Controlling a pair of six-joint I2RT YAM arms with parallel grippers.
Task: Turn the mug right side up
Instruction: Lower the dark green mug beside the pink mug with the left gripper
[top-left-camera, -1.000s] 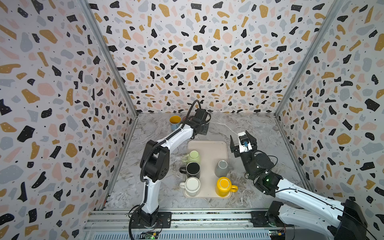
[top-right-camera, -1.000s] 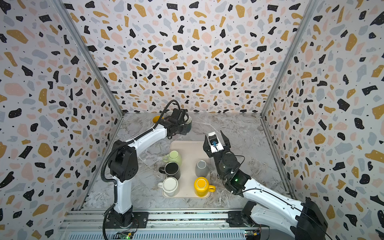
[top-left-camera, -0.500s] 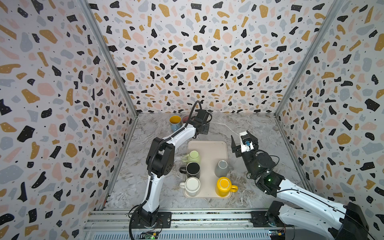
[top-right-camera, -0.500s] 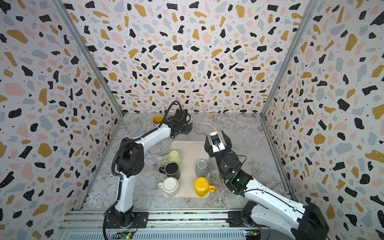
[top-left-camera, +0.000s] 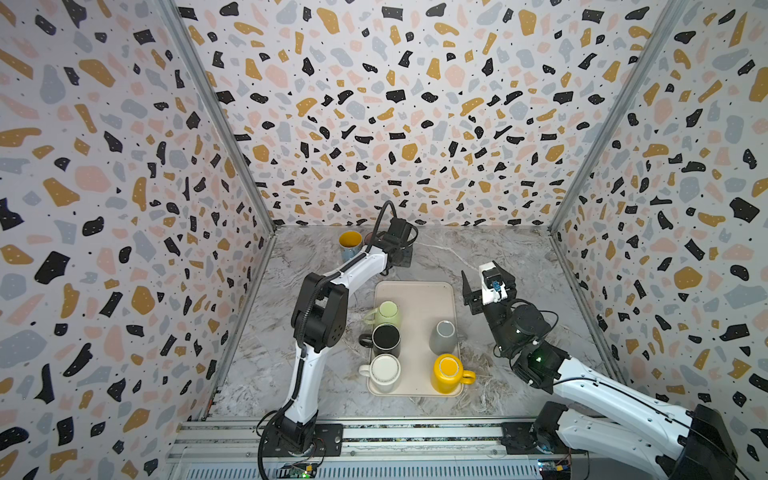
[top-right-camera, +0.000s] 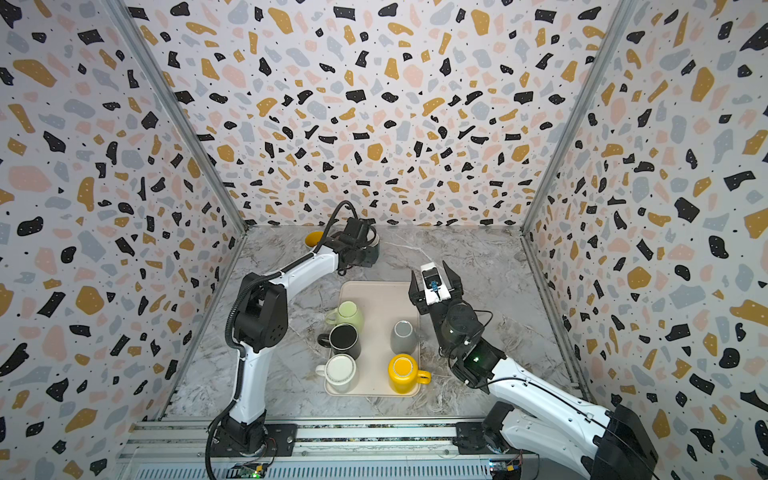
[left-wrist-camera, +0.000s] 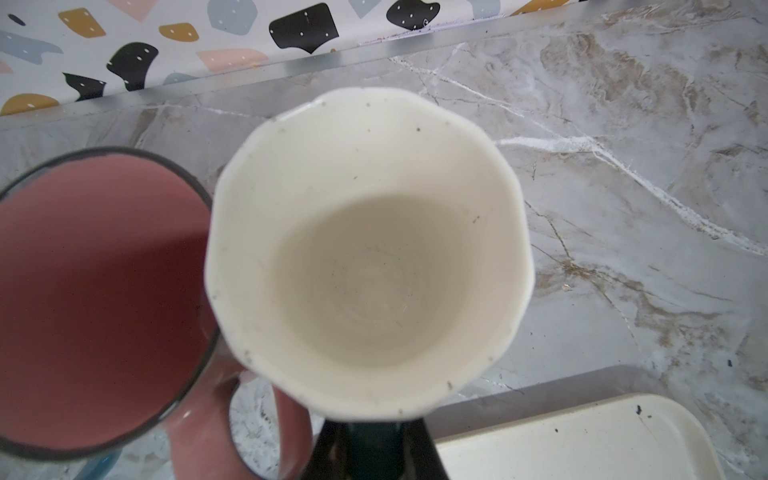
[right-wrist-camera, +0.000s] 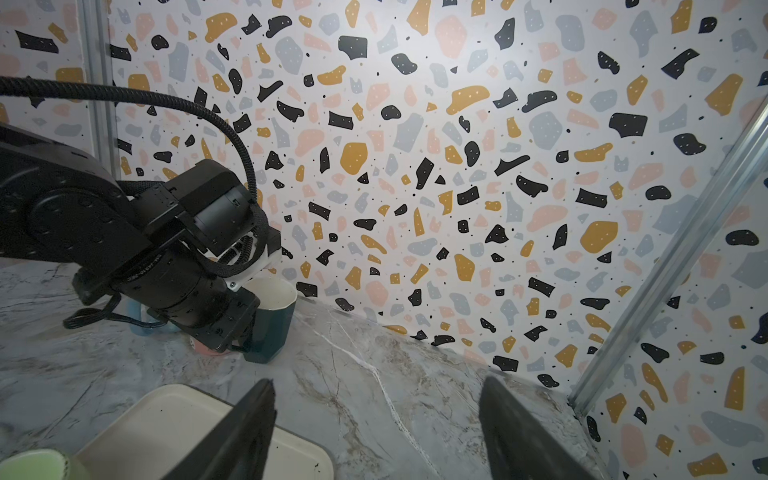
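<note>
- The dark mug (left-wrist-camera: 365, 257) with the cream inside stands mouth-up at the back of the surface (top-left-camera: 490, 249), near the back wall.
- The left hand (right-wrist-camera: 239, 332) is right against its side and closed on it. I'd guess by the handle, but the fingers are hidden.
- A pink mug (left-wrist-camera: 95, 299) sits just beside it, maybe touching, so letting go and backing off looks tight.
- The right hand (right-wrist-camera: 378, 386) is wide open and empty over by the tray (top-left-camera: 419, 295), well apart.

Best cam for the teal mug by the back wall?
Right wrist: teal mug stands upright, dark outside and cream inside both visible, left gripper at its side. Left wrist shows only its cream interior. In both top views the left arm mostly hides it.
</note>
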